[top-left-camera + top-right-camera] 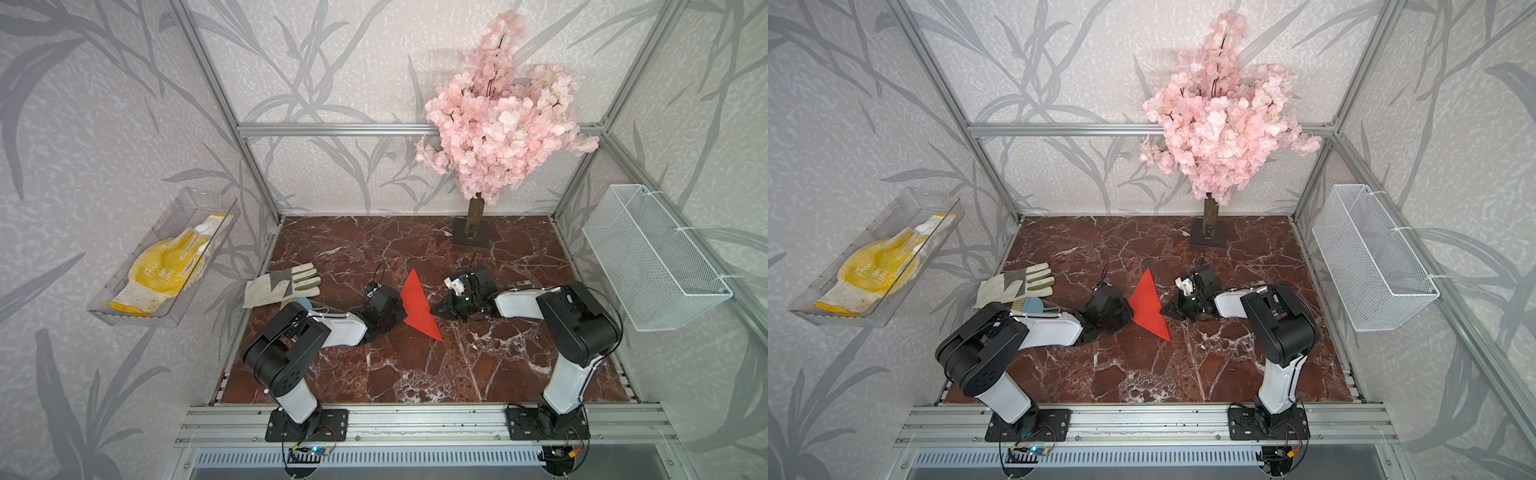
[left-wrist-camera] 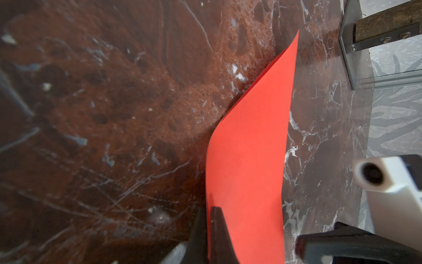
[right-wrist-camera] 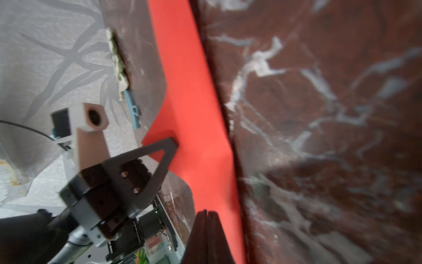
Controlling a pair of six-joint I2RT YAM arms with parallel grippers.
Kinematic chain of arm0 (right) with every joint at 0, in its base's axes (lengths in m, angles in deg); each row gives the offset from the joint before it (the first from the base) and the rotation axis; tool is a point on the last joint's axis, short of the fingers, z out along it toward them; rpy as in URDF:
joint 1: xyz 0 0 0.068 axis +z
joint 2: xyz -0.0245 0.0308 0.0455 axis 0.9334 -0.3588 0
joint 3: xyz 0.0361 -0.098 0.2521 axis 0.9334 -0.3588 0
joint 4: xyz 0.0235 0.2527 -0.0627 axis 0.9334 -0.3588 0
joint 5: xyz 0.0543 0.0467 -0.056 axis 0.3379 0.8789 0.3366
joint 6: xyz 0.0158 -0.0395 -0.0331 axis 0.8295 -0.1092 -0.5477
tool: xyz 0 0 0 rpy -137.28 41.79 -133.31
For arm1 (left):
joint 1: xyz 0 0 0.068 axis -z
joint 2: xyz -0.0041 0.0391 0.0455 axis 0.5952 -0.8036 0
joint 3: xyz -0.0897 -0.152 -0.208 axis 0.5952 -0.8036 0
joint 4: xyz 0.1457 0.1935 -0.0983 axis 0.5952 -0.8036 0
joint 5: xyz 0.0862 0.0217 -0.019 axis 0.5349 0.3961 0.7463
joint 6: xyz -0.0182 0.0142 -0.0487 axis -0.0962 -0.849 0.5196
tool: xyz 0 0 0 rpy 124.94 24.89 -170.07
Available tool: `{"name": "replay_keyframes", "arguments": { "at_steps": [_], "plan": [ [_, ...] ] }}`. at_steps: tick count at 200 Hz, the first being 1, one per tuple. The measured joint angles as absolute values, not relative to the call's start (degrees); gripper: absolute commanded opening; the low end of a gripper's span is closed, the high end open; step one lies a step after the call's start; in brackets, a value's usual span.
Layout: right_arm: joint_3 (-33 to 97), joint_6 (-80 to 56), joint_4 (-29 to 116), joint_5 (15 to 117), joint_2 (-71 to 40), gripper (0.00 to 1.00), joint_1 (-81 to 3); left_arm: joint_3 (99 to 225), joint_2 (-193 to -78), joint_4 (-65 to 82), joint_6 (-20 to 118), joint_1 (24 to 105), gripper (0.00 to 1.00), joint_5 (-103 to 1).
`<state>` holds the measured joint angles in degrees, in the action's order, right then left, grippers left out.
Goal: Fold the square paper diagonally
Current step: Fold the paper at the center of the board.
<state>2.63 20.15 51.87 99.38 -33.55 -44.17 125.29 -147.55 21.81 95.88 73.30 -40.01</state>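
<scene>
Far left, clear tray on the wall w/ a yellow-dotted glove lying in it. On the tabletop near the left edge lies a pale grey-white glove, flat, fingers pointing toward the middle. A small blue thing sits just beside it, half under the left arm.

Now the left claw: jaws together, clamped on the edge of the paper. The wrist view shows that edge pinched between the two black fingers.

The paper's in the middle of the tabletop, right btwn the two arms. It's bright red-orange, matte, no marks. In both top views the outline's a narrow triangle, one sharp tip toward the back wall, the other toward the front rail. It's not lying flat: at the left claw's side it's lifted and curves up off the marble, w/ a soft bend rather than a hard crease.

Right claw: jaws together, tip right at the paper's right-hand corner. Its own wrist view has the closed fingers in front of the red sheet, but I can't tell if it's actually pinching it or just touching.

Back right stands a pink blossom tree on its base. Far right, a white wire basket on the wall.
</scene>
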Motion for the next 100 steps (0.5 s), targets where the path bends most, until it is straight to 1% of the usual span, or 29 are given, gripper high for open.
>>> {"name": "replay_keyframes", "arguments": {
  "at_steps": [23,100],
  "plan": [
    [2.2,19.4,50.6,99.5,-35.0,0.00,-44.1,125.3,-147.6,21.8,95.9,73.3,0.00,-40.0],
    [-1.7,17.6,52.1,102.1,-33.6,0.00,-43.5,125.3,-147.6,21.8,96.1,73.5,0.00,-39.7]
  ]
}}
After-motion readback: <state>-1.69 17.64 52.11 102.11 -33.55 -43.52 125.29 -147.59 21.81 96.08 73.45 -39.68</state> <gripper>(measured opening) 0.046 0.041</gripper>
